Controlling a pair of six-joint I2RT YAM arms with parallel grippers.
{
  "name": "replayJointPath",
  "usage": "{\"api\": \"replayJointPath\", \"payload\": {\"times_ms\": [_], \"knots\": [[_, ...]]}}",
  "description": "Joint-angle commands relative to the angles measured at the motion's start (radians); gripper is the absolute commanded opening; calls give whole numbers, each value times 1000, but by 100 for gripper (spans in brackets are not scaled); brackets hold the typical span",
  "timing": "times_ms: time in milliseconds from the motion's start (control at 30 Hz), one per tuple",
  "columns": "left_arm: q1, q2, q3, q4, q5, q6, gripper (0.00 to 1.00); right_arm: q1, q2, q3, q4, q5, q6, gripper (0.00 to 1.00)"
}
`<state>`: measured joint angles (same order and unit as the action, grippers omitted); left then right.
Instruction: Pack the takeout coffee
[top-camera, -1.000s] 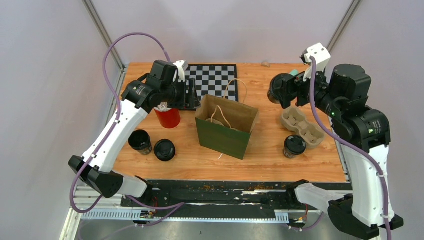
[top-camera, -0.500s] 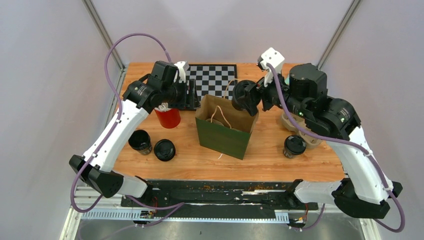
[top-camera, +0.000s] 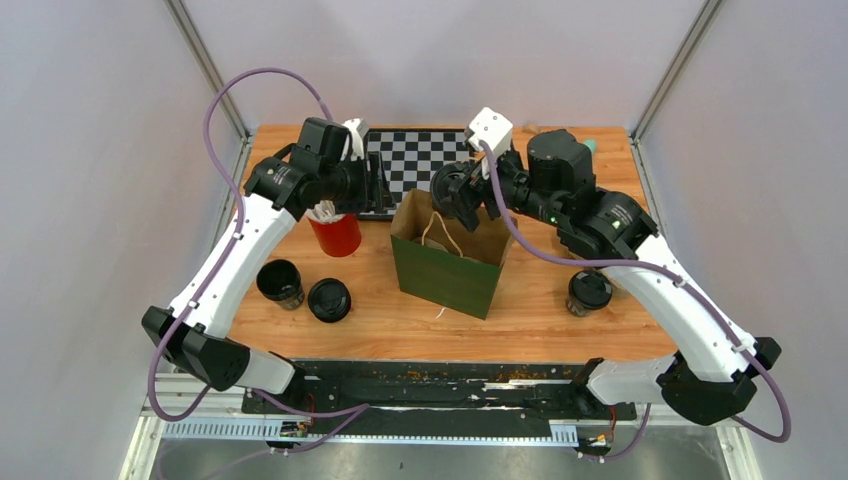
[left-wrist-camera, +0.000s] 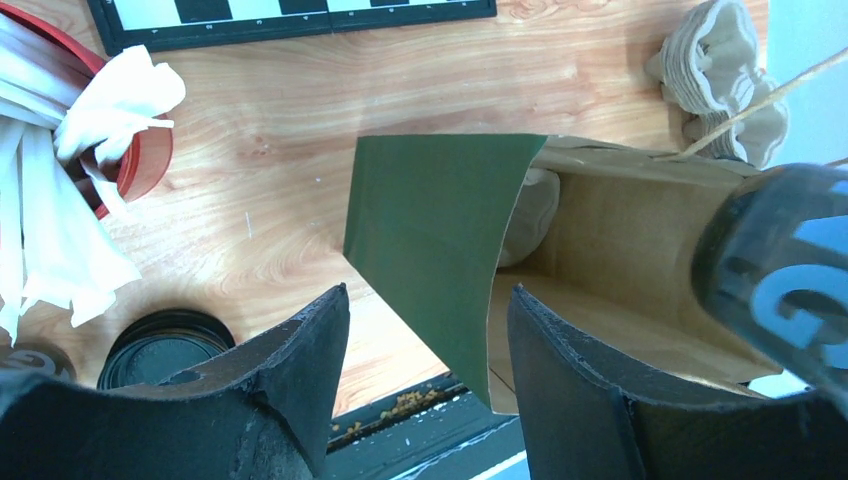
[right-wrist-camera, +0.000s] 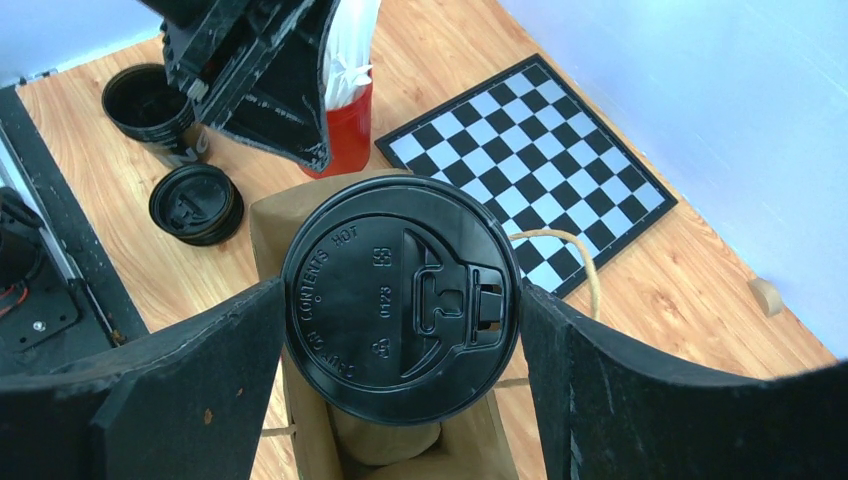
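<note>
My right gripper (right-wrist-camera: 400, 295) is shut on a takeout coffee cup with a black lid (right-wrist-camera: 400, 300), and holds it tilted just above the open mouth of the green paper bag (top-camera: 450, 270). My left gripper (left-wrist-camera: 428, 300) is open, both fingers short of the bag's left rim (left-wrist-camera: 430, 230), and is not touching the paper. A second lidded coffee (top-camera: 589, 291) stands on the table right of the bag. Left of the bag are a lidless dark cup (top-camera: 281, 282) and a loose black lid (top-camera: 329, 299). A beige cardboard piece (right-wrist-camera: 385, 440) lies inside the bag.
A red cup of white wrapped straws (top-camera: 337, 232) stands close under the left wrist. A chessboard (top-camera: 425, 160) lies at the back behind the bag. A cardboard cup carrier (left-wrist-camera: 715, 60) sits right of the bag, mostly hidden under the right arm from above.
The right arm has swung left from the back right corner with the cup, to above the bag's mouth. The left gripper stayed near the bag's rim and its fingers narrowed a little.
</note>
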<state>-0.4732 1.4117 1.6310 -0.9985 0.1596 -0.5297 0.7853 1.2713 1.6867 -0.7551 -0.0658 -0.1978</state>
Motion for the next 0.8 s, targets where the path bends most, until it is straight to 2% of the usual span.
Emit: {"api": "replayJointPath", "payload": {"times_ms": [0,233,567,667,767], "knots": [[13,1,2,58,52,-9,67,6,9,-48,119,-49,-51,80],[13,33,-13,84,62,29,66,6,26,-137,191,-70,-99,81],[13,67,-24,120,124,48,60,6,8,-225,185,-141,-141,81],[13,68,-34,142,144,58,55,7,-14,-255,179,-151,-143,81],[13,70,-49,176,186,59,46,10,-34,-288,172,-156,-150,80]]}}
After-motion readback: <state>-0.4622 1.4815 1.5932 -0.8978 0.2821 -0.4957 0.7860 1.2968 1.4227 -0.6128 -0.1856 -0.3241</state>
